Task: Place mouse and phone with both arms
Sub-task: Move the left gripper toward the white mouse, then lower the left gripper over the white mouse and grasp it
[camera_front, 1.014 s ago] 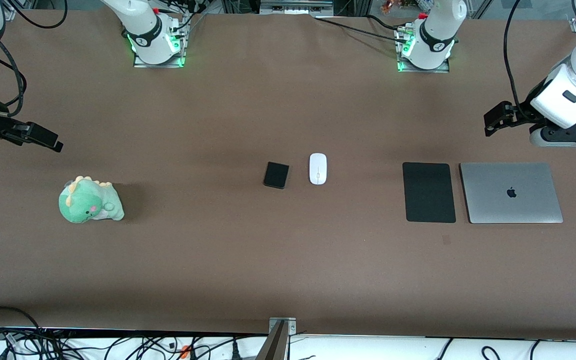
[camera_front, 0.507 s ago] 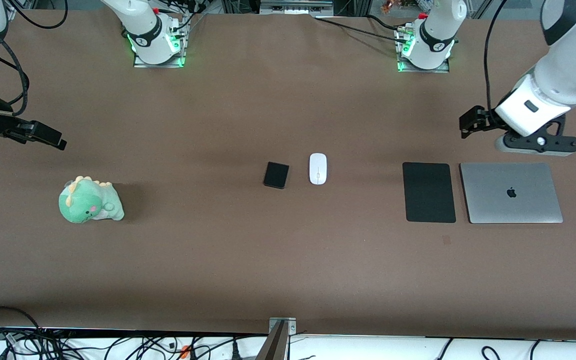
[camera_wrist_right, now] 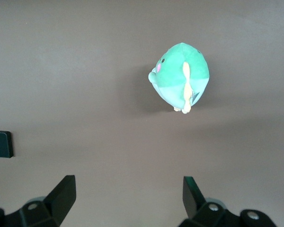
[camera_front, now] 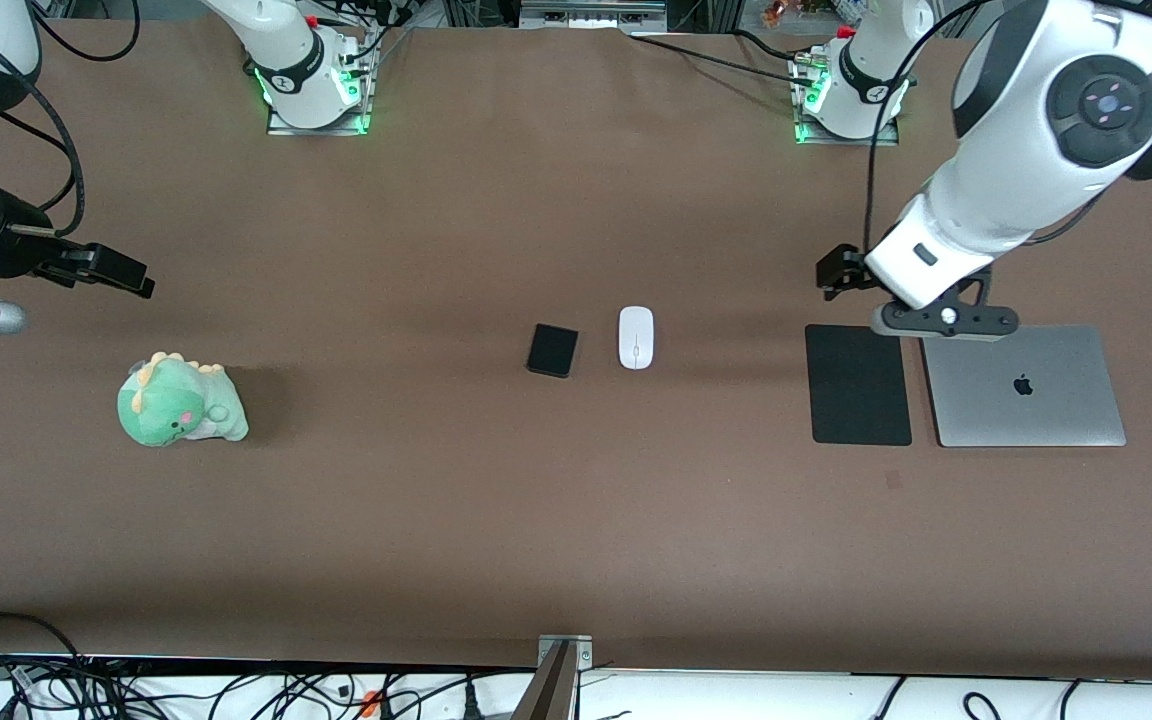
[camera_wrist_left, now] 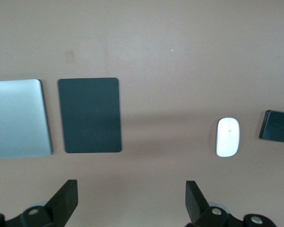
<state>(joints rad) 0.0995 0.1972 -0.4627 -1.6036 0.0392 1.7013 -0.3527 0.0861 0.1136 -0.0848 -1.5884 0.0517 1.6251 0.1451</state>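
Observation:
The white oval mouse (camera_front: 635,338) (camera_wrist_left: 227,137) lies on the table's middle. Close beside it, toward the right arm's end, lies the small black phone (camera_front: 552,350) (camera_wrist_left: 276,126) (camera_wrist_right: 1,144). My left gripper (camera_front: 836,272) (camera_wrist_left: 131,189) hangs open and empty over bare table by a corner of the black mat (camera_front: 858,384), well apart from the mouse. My right gripper (camera_front: 114,270) (camera_wrist_right: 128,184) hangs open and empty over bare table at the right arm's end, beside the green plush, a long way from the phone.
A green dinosaur plush (camera_front: 179,402) (camera_wrist_right: 180,77) sits toward the right arm's end. The flat black mat (camera_wrist_left: 90,115) and a closed grey laptop (camera_front: 1023,385) (camera_wrist_left: 19,118) lie side by side toward the left arm's end. The brown table (camera_front: 576,520) is bare nearer the front camera.
My left arm has swung in from its end of the table toward the middle and now hangs by the mat. My right gripper has crept slightly toward the middle. Mouse and phone have not moved.

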